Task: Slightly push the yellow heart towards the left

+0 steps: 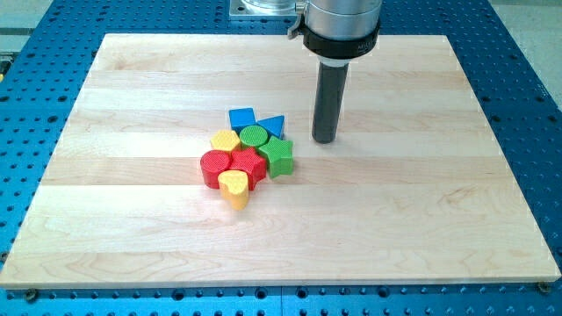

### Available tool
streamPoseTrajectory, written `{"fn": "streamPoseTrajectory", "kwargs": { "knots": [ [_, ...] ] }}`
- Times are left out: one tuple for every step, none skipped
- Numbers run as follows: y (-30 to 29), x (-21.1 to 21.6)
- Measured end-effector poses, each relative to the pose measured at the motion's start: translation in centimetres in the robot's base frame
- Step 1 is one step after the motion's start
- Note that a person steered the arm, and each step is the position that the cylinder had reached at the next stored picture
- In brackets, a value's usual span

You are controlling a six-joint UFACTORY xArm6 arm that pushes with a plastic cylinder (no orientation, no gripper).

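Note:
The yellow heart (234, 186) lies at the bottom of a tight cluster of blocks near the middle of the wooden board (132, 219). It touches a red block (248, 164) above it and a red round block (213, 165) at its upper left. My tip (325, 139) rests on the board to the right of the cluster, well up and right of the yellow heart, just right of the green star (278, 155) and the blue triangle (273, 125). It touches no block.
The cluster also holds a second yellow block (225, 140), a green round block (255, 135) and a blue square block (241, 118). A blue perforated table (527, 88) surrounds the board on all sides.

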State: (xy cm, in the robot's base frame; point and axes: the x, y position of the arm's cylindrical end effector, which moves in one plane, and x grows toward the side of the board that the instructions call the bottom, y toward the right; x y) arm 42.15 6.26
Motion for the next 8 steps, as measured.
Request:
{"fn": "streamPoseTrajectory", "kwargs": {
  "knots": [
    [0.0,0.0],
    [0.0,0.0],
    [0.1,-1.1],
    [1.0,-1.2],
    [1.0,-1.4],
    [1.0,-0.9],
    [1.1,-0.3],
    [1.2,0.6]
  ]
}}
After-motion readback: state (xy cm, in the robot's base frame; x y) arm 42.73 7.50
